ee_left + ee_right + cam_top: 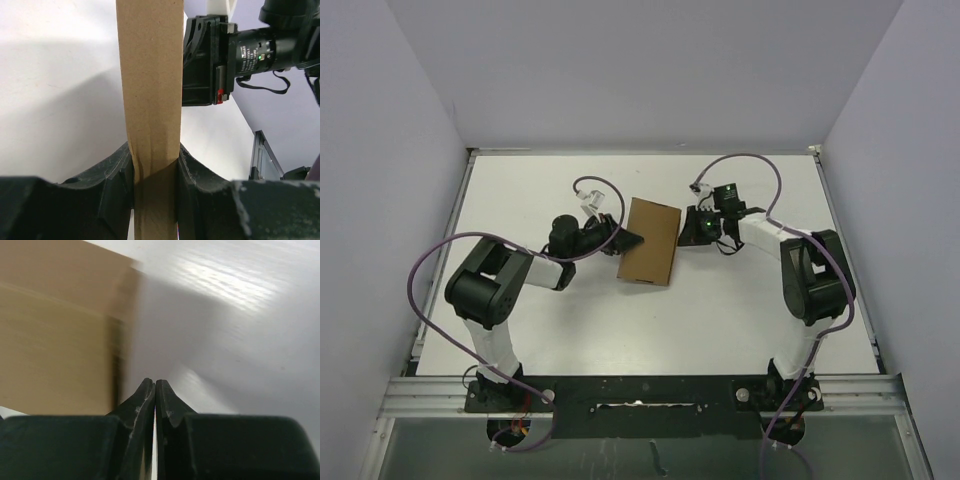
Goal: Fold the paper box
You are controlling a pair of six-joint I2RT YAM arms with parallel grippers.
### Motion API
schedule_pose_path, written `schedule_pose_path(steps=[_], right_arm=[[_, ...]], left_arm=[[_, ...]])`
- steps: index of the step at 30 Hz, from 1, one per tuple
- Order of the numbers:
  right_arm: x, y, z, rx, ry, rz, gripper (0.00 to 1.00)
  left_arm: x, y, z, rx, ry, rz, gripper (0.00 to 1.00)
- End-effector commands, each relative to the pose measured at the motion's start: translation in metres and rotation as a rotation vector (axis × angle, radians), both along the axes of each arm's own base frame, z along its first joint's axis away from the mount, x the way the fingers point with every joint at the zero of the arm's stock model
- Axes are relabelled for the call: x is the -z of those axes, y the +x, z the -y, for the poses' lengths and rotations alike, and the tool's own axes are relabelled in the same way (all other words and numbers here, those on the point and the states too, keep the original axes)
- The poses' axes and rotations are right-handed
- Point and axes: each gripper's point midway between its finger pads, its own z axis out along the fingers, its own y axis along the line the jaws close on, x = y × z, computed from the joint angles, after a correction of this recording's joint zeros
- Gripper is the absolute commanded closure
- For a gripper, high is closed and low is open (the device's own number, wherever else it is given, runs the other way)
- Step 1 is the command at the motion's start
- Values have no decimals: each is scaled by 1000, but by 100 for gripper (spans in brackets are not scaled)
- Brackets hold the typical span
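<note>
My left gripper [155,165] is closed on the left edge of the paper box [650,242], the brown cardboard pinched tight between both fingers [117,172]. The box shows its broad face up in the top view, with the white table [750,300] beneath it and its long sides slightly skewed. My right gripper [155,387] is just off the box's right edge, its fingers pressed together tip to tip with nothing between them.
</note>
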Motion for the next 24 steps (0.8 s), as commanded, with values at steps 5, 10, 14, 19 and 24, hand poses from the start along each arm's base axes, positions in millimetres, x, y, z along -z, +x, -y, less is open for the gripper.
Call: schedule_pose_path(steps=[5, 10, 14, 19, 24], right_arm=[[-65, -1, -33, -71, 57, 150, 100], [-57, 17, 7, 45, 51, 109, 100], [-62, 22, 14, 60, 45, 129, 100], [-71, 15, -1, 18, 109, 132, 100], [-92, 3, -18, -52, 202, 162, 100]], left_arm=[[-18, -6, 33, 77, -43, 76, 83], [-25, -8, 30, 86, -33, 93, 83], [-26, -14, 34, 118, -45, 89, 83], [-31, -18, 44, 141, -58, 100, 83], [-35, -10, 40, 112, -45, 100, 83]])
